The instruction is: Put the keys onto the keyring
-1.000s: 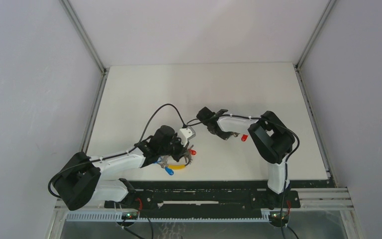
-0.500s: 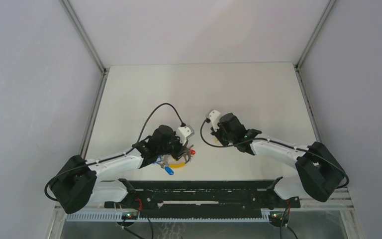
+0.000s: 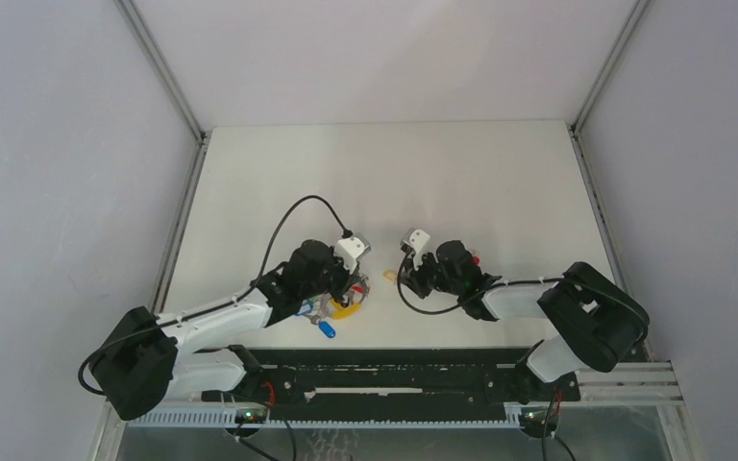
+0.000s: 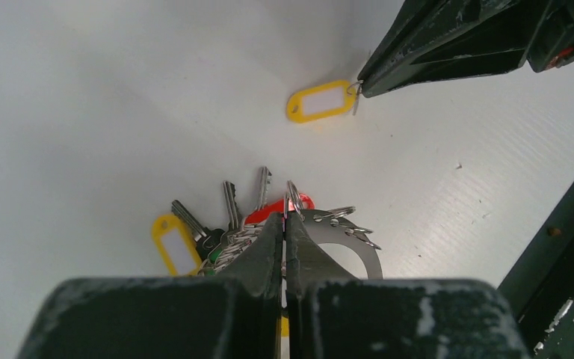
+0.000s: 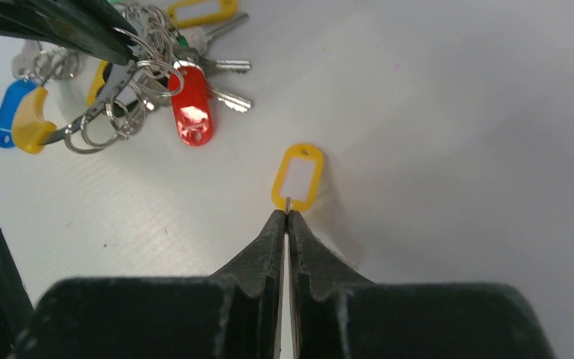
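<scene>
- My left fingers (image 4: 284,224) are pressed together with no gap. Their tips pinch a wire loop of the keyring (image 4: 351,247), which is raised off the white surface (image 3: 394,182) near its front edge.
- The bunch fans out from that grip: a red tag (image 5: 193,105), a blue tag (image 5: 4,112), a yellow tag with a white window (image 4: 172,243) and several silver key blades (image 4: 230,202).
- My right fingers (image 5: 288,224) are clamped just as tight, nipping the small metal loop at one end of the loose yellow key tag (image 5: 297,177).
- That tag sits apart from the bunch, between my two wrists and to the right of the keyring in the overhead view.
- It is on the surface or just above it; I cannot tell whether it touches.
- The loose tag is not yet threaded onto the keyring.
</scene>
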You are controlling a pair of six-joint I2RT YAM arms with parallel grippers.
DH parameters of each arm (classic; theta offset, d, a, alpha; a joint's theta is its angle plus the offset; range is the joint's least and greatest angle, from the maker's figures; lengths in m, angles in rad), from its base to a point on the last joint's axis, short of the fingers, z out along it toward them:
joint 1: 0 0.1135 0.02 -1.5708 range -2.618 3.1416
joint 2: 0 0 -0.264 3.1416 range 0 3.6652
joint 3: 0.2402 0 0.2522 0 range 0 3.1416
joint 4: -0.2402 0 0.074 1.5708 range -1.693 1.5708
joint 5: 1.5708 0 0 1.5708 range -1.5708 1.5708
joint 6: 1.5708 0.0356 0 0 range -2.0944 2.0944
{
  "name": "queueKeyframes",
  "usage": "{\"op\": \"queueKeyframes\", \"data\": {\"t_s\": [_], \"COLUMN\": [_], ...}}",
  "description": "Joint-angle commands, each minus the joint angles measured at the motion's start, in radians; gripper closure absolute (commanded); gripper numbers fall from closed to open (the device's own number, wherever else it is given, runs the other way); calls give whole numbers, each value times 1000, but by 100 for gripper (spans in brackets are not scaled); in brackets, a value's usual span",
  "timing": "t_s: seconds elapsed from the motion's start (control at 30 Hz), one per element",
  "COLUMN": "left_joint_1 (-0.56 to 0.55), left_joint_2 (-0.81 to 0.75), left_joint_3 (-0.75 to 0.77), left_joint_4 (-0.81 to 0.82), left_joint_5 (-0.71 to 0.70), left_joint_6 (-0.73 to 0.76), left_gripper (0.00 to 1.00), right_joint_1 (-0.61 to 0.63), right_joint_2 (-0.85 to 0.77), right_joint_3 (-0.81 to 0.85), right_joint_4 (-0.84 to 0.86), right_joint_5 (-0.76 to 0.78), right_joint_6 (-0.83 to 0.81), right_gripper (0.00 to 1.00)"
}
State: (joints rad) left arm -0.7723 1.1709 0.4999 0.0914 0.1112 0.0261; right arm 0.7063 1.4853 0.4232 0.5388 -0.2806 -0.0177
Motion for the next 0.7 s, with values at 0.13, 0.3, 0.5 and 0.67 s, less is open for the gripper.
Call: {"op": "queueKeyframes", "data": {"t_s": [0.13,0.3,0.5,0.67], "left_joint_1": [-4,-4,-3,6], "left_joint_2": [-30,-37,-58,-62], "left_joint_3": [-1,-5,-16,-19], "left_joint_4": [65,68,74,70], "left_joint_5": [-48,-59,-97,-143], "left_joint_6": [-17,-18,-27,-51], "left_gripper": [100,100,100,100], "right_joint_1": [-22,-19,26,76], "right_joint_2": [-15,-35,-121,-139], "right_joint_3": [37,64,92,211], "right_joint_4": [9,-174,-339,-548], "right_joint_5": [-22,23,85,129], "right_joint_6": [22,-2,-2,-58], "right_gripper": [93,92,78,64]}}
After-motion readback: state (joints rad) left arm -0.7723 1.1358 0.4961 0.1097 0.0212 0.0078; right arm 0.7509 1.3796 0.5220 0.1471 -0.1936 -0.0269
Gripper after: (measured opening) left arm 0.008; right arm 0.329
